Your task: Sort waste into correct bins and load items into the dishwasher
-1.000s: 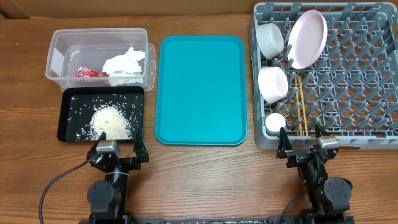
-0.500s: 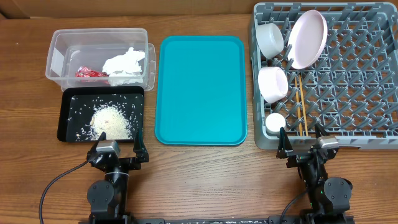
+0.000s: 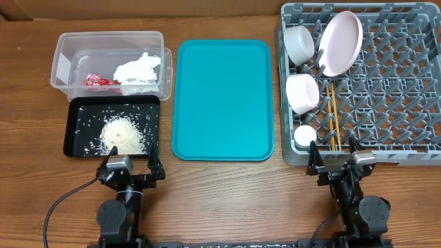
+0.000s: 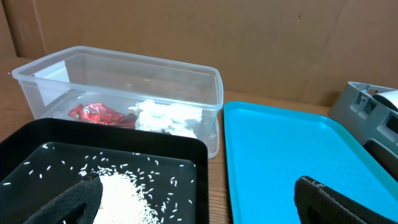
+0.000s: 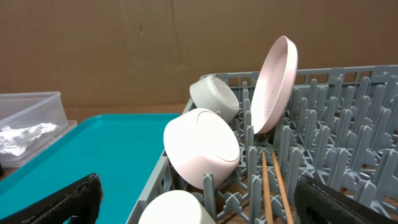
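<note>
The clear tub [image 3: 65, 65] holds the white napkin [image 3: 138, 71] and the red wrapper [image 3: 100, 81]; both also show in the left wrist view, napkin [image 4: 165, 115], wrapper [image 4: 96, 114]. The black tray [image 3: 76, 141] holds a heap of rice [image 3: 122, 134]. The grey rack [image 3: 406, 117] holds the pink plate [image 3: 341, 43] upright, two white bowls [image 3: 299, 43] [image 3: 302, 92], the small cup [image 3: 304, 136] and the chopsticks [image 3: 333, 117]. My left gripper [image 3: 131, 169] is open and empty near the front edge, just in front of the black tray. My right gripper [image 3: 339, 164] is open and empty in front of the rack.
A teal tray [image 3: 222, 100] lies bare between the bins and the rack; it also shows in the left wrist view [image 4: 280, 155] and the right wrist view [image 5: 93, 155]. A brown cardboard wall stands behind the table.
</note>
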`<move>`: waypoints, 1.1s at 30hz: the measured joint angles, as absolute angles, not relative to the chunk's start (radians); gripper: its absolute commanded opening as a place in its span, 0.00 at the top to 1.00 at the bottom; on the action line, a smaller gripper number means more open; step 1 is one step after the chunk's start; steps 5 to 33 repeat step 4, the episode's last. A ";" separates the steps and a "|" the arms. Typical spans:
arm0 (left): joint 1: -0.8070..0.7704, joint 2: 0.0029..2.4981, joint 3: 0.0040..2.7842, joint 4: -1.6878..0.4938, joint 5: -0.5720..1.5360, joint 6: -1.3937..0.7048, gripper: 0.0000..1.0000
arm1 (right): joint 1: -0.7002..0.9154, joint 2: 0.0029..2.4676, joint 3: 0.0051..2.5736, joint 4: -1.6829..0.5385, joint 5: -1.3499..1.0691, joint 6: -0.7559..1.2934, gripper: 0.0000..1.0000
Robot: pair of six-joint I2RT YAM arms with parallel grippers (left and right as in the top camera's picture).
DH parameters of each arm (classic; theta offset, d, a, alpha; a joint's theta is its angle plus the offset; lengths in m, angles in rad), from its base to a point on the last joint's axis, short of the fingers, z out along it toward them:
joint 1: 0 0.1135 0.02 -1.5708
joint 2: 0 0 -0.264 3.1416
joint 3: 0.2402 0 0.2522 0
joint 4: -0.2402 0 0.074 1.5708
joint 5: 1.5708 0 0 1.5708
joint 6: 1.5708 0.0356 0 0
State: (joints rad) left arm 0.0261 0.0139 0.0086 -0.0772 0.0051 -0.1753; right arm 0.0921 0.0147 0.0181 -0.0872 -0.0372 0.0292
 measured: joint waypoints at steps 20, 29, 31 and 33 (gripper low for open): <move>0.026 0.014 0.009 -0.077 0.005 -0.175 0.00 | 0.093 0.015 0.018 -0.087 -0.038 0.029 0.00; 0.026 0.014 0.009 -0.077 0.005 -0.175 0.00 | 0.093 0.015 0.018 -0.087 -0.038 0.029 0.00; 0.026 0.014 0.009 -0.077 0.005 -0.175 0.00 | 0.093 0.015 0.018 -0.087 -0.038 0.029 0.00; 0.026 0.014 0.009 -0.077 0.005 -0.175 0.00 | 0.093 0.015 0.018 -0.087 -0.038 0.029 0.00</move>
